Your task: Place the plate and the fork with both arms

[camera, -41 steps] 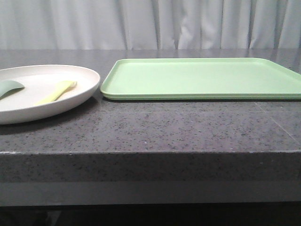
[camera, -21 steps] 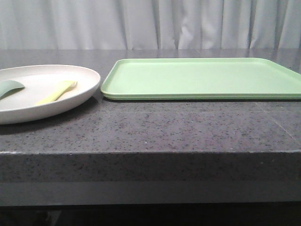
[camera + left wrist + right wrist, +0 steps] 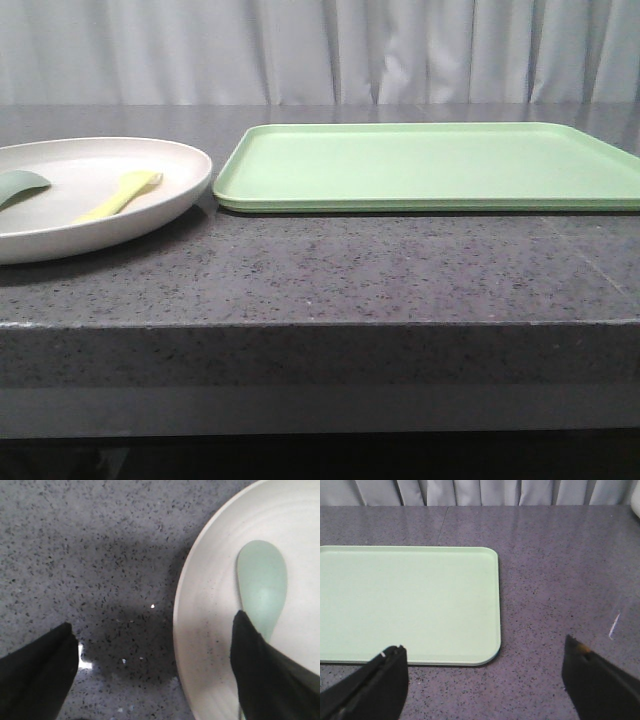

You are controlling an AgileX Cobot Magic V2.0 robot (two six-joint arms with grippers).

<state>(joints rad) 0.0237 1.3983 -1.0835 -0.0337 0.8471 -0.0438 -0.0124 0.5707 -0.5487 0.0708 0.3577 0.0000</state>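
Note:
The cream plate (image 3: 60,230) rests on the dark stone table at the left. In it lie the pale yellow fork (image 3: 120,196) and a grey-green utensil (image 3: 20,185). Neither gripper shows in the front view. In the left wrist view my left gripper (image 3: 152,635) is open and straddles the plate's rim (image 3: 187,630): one finger is over the bare table, the other over the dish by the grey-green utensil (image 3: 262,585). My right gripper (image 3: 485,657) is open above the bare table, just off a corner of the green tray (image 3: 405,602). It holds nothing.
A flat light green tray (image 3: 420,165) lies right of the plate, a narrow gap between them. The speckled table (image 3: 350,270) ends at a front edge close to the camera. White curtains hang behind the table.

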